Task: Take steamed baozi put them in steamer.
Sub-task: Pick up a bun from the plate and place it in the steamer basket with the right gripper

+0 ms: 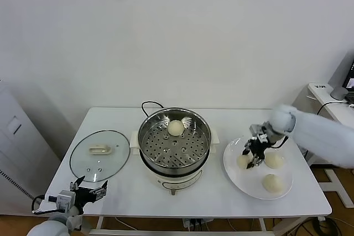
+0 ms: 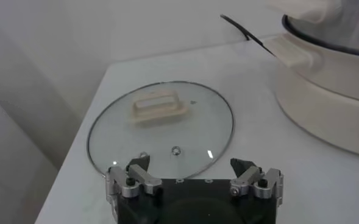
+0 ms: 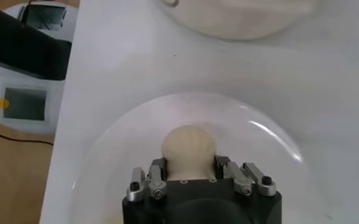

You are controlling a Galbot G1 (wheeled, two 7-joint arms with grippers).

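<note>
Mid-pick: right tool (image 1: 252,155) closed on a plate (image 1: 235,172) baozi (image 3: 189,143), next carrying to steamer (image 1: 174,141); left tool (image 1: 88,193) parked apart.

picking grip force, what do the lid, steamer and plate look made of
Lid: clear glass, since the table shows through, with a metal-looking rim and a cream handle, probably plastic. Steamer: shiny, mirror-like perforated metal, likely stainless steel, on a glossy white base, probably plastic. Plate: smooth glossy white, ceramic or melamine; can't tell which.
</note>
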